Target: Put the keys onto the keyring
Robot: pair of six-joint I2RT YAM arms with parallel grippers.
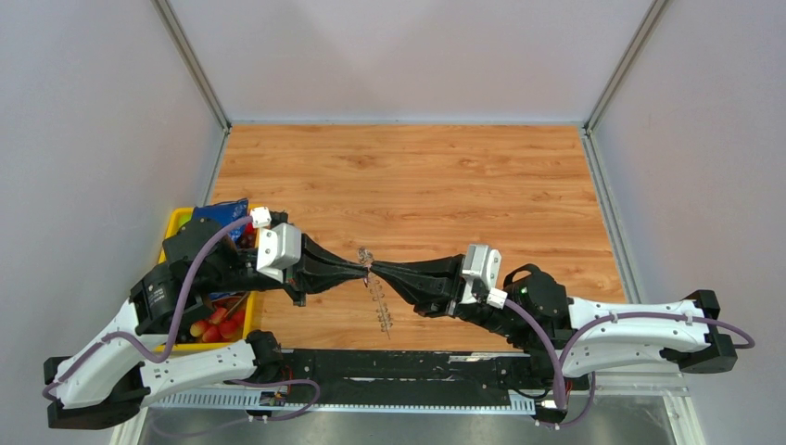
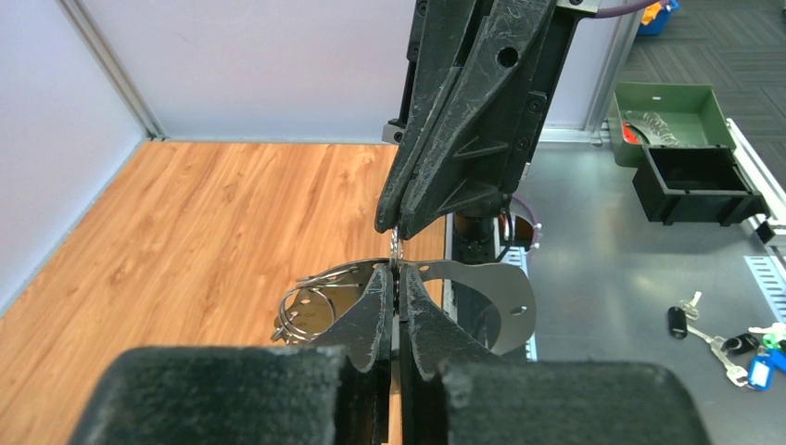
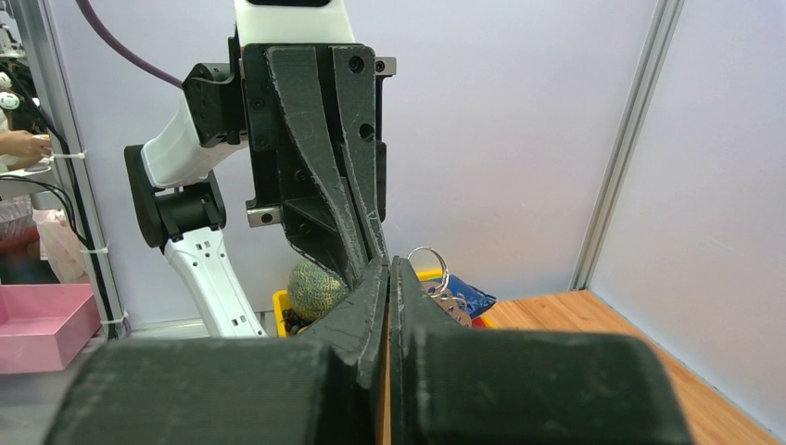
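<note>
The keyring point(image 1: 381, 311) is a thin silver metal piece with small holes and wire loops on it, stretched between both fingertips over the wood table. In the left wrist view its curved band point(image 2: 491, 287) spreads to either side of my left gripper point(image 2: 399, 273), which is shut on its rim. My right gripper point(image 2: 397, 230) comes in tip to tip and is shut on a small loop of it. The right wrist view shows a loop point(image 3: 429, 260) just right of the shut right gripper point(image 3: 388, 264). Black-headed keys point(image 2: 684, 321) lie on the grey bench beyond the table.
A yellow bin point(image 1: 176, 222) with fruit and a blue packet point(image 1: 222, 211) stands at the table's left edge, under the left arm. A green tray point(image 2: 672, 111) and a black box point(image 2: 695, 181) sit on the grey bench. White walls enclose the table.
</note>
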